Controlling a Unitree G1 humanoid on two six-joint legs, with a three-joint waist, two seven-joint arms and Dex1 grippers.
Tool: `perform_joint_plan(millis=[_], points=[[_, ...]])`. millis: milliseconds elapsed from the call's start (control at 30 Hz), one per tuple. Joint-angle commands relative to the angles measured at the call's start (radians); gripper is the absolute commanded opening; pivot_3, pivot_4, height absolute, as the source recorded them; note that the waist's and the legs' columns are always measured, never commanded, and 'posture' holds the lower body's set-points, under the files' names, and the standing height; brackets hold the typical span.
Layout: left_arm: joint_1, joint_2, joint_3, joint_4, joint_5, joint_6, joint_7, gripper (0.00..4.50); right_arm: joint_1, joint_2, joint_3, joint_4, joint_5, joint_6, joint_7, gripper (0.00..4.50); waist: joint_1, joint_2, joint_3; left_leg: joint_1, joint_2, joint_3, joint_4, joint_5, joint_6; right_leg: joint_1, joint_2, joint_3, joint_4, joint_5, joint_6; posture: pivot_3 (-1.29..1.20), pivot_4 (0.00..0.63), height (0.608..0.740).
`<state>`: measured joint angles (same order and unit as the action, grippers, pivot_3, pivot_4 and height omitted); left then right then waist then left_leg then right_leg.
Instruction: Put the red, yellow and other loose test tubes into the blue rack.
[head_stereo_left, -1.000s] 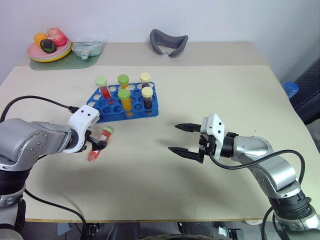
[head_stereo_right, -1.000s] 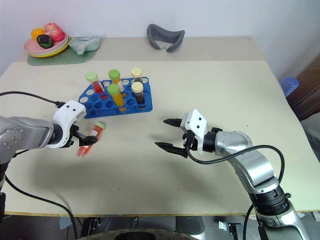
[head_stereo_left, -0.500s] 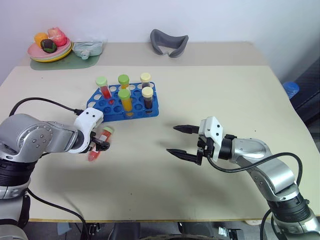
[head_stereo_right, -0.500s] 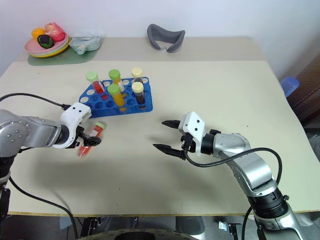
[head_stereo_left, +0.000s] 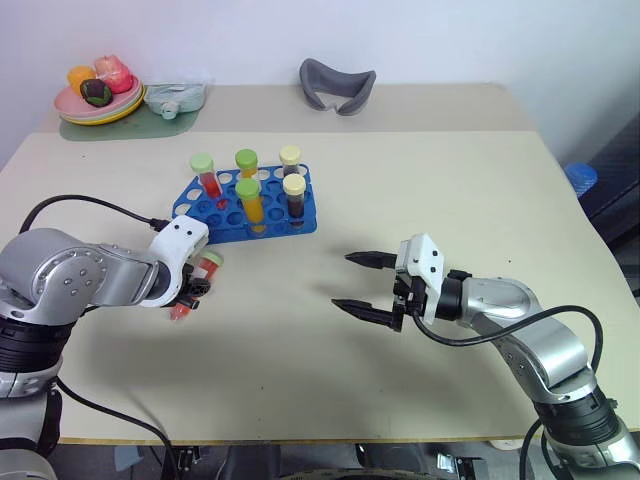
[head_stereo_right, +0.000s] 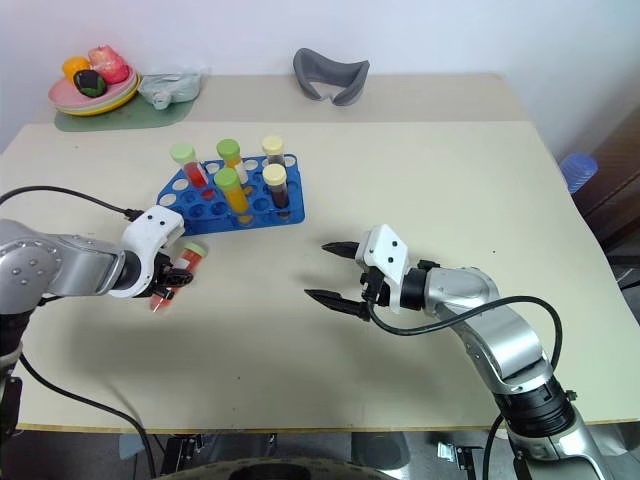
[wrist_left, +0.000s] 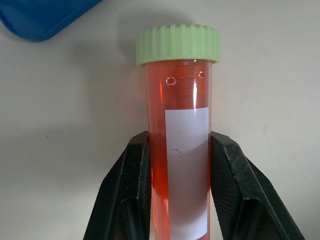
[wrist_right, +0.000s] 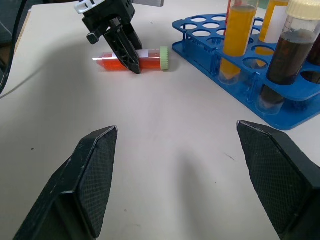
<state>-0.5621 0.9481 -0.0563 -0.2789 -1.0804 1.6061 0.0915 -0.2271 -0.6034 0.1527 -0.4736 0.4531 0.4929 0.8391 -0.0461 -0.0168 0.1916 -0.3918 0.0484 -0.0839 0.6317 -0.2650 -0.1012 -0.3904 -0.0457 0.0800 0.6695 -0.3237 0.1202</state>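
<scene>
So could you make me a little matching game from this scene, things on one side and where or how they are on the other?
Things:
1. red tube with a green cap
2. dark tube with a cream cap
3. right gripper
4. grey curved object

Descriptions:
A. standing upright in the blue rack
B. at the far edge of the table, behind the rack
C. fingers spread apart, holding nothing
D. lying on the table, clamped between the left gripper's fingers

Pairs: 1-D, 2-A, 3-C, 4-B
</scene>
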Motion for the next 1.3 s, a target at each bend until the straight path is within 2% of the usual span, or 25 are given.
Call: perform_joint_plan(millis=[33,700,800,900,933,1000,1100,1167,1300], points=[[0.001,0.03,0.02,0.004,0.011,0.008,0.025,1.33,0.001,0.009,-0.005,-0.039,0.005,-0.016,-0.002,3.9,0.0,0.0,0.0,0.0,0.0,0.0,0.0,0.0,0.0,0.0,0.0,0.0,0.0,0.0,0.0,0.0,0.15,0.74],[0.011,0.06,0.056,-0.001,-0.001,0.008,0.038,1.33,-0.01,0.011,0.0,-0.03,0.005,-0.015,0.005,3.9,0.001,0.0,0.0,0.0,0.0,0.0,0.0,0.0,0.0,0.0,0.0,0.0,0.0,0.0,0.0,0.0,0.15,0.74],[0.03,0.075,0.154,-0.012,-0.013,0.008,0.029,1.33,-0.008,0.008,-0.004,-0.032,0.006,-0.015,0.006,3.9,0.0,0.0,0.0,0.0,0.0,0.0,0.0,0.0,0.0,0.0,0.0,0.0,0.0,0.0,0.0,0.0,0.15,0.74],[0.06,0.078,0.342,-0.055,-0.037,-0.003,-0.026,1.33,-0.003,0.004,-0.011,-0.035,0.01,-0.013,0.007,3.9,0.001,0.0,0.0,-0.001,0.0,0.0,0.0,0.0,0.0,-0.001,0.0,0.0,0.0,0.0,0.0,0.0,0.15,0.74],[0.074,0.061,0.411,-0.073,-0.031,-0.043,-0.036,1.33,-0.002,0.003,-0.011,-0.036,0.011,-0.012,0.008,3.9,0.002,0.0,0.0,-0.001,0.0,0.0,0.0,0.0,0.0,-0.001,0.0,0.0,0.0,0.0,0.0,0.0,0.15,0.74],[0.113,0.03,0.507,-0.142,0.043,-0.253,-0.117,1.33,-0.003,0.004,-0.009,-0.035,0.013,-0.01,0.01,3.9,0.003,0.0,0.0,-0.001,0.0,0.0,0.0,0.0,0.0,-0.001,-0.001,0.0,0.0,0.0,0.0,0.0,0.15,0.74],[0.16,-0.043,0.543,-0.207,0.207,-0.552,-0.17,1.33,-0.022,0.018,0.001,-0.024,0.012,-0.009,0.007,3.9,0.005,0.0,0.0,-0.001,0.0,0.001,0.0,0.001,-0.001,-0.001,-0.001,0.0,-0.001,0.0,0.0,0.0,0.15,0.74],[0.19,-0.105,0.54,-0.227,0.288,-0.708,-0.201,1.33,-0.036,0.03,0.003,-0.014,0.011,-0.009,0.003,3.9,0.005,0.0,0.0,-0.001,0.0,0.001,0.0,0.001,-0.002,0.0,-0.001,0.0,-0.001,0.0,0.0,0.0,0.15,0.74],[0.293,-0.303,0.399,-0.231,0.537,-1.072,-0.205,1.33,-0.06,0.066,-0.009,0.008,0.01,-0.009,-0.026,3.9,0.004,0.0,-0.001,0.0,0.0,0.002,-0.001,0.001,-0.001,0.001,-0.001,0.001,-0.002,0.0,0.0,0.0,0.15,0.74]])
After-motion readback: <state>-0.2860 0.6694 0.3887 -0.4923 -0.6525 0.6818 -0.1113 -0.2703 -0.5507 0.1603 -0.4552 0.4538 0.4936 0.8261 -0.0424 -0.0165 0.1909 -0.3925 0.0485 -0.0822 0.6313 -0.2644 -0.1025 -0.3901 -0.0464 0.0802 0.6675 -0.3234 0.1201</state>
